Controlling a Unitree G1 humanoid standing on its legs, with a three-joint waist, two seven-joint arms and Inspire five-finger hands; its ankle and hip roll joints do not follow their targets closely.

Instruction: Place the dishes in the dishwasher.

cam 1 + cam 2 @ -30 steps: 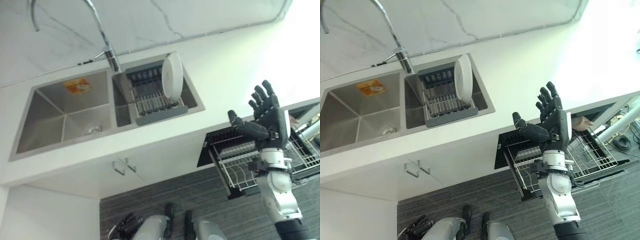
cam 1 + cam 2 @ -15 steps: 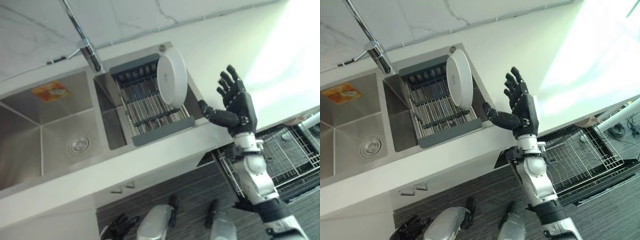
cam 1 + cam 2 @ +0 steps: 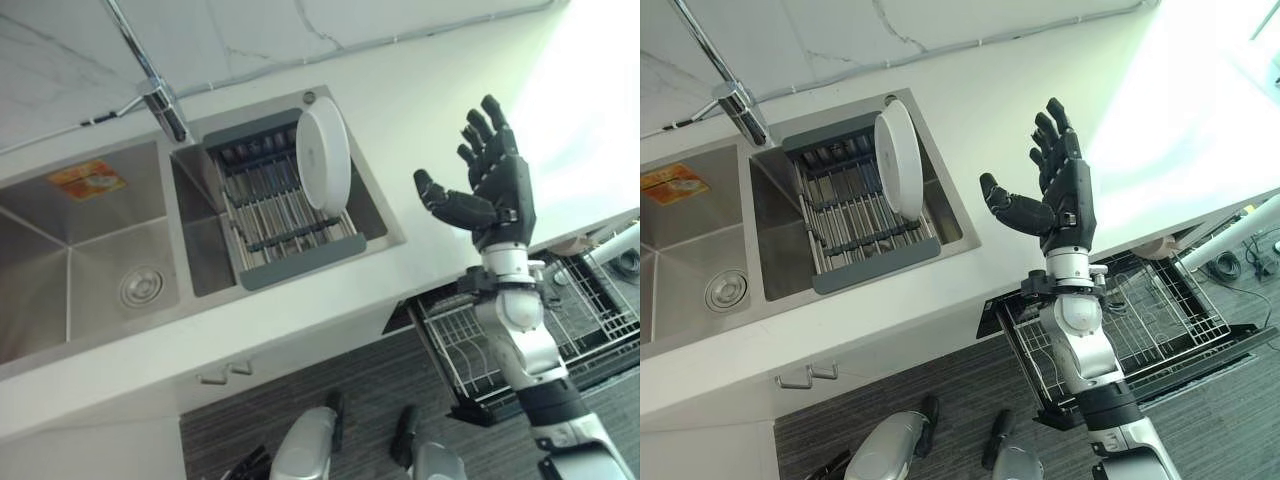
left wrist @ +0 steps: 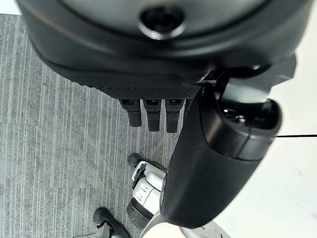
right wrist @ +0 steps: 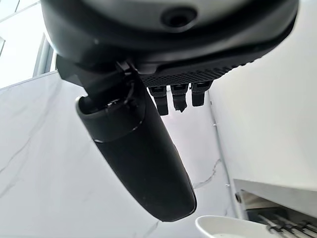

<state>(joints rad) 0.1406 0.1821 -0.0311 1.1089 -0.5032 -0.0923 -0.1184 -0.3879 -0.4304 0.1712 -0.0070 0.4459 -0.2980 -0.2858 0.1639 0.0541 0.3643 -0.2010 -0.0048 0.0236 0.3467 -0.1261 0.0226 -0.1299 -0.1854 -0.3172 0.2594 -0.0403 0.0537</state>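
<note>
Raising our right hand (image 3: 497, 190) above the white counter (image 3: 420, 110), we hold it empty, fingers spread straight and the thumb standing out toward the sink side, touching nothing. In the right wrist view the same hand (image 5: 148, 129) looks across at marble wall, with the rim of the plate (image 5: 233, 228) showing past the thumb.

Well apart from the thumb, off on our hand's left, a white plate (image 3: 324, 170) stands on edge in a grey drying rack (image 3: 285, 215) that sits inside the smaller basin of the steel sink (image 3: 110, 260). Nothing else rests in that rack as far as we can tell. Beyond the rack a faucet (image 3: 150, 85) rises from the counter's back edge, and further still lies the larger basin with its drain (image 3: 140, 287) and an orange sticker (image 3: 85, 180) on its wall.

Below our forearm, under the counter's front edge, the dishwasher's wire rack (image 3: 580, 320) is pulled out over the dark striped floor (image 3: 300, 400); we cannot make out any dishes in it.

Our left hand (image 4: 153, 114) hangs low over that floor, fingers relaxed and holding nothing.
</note>
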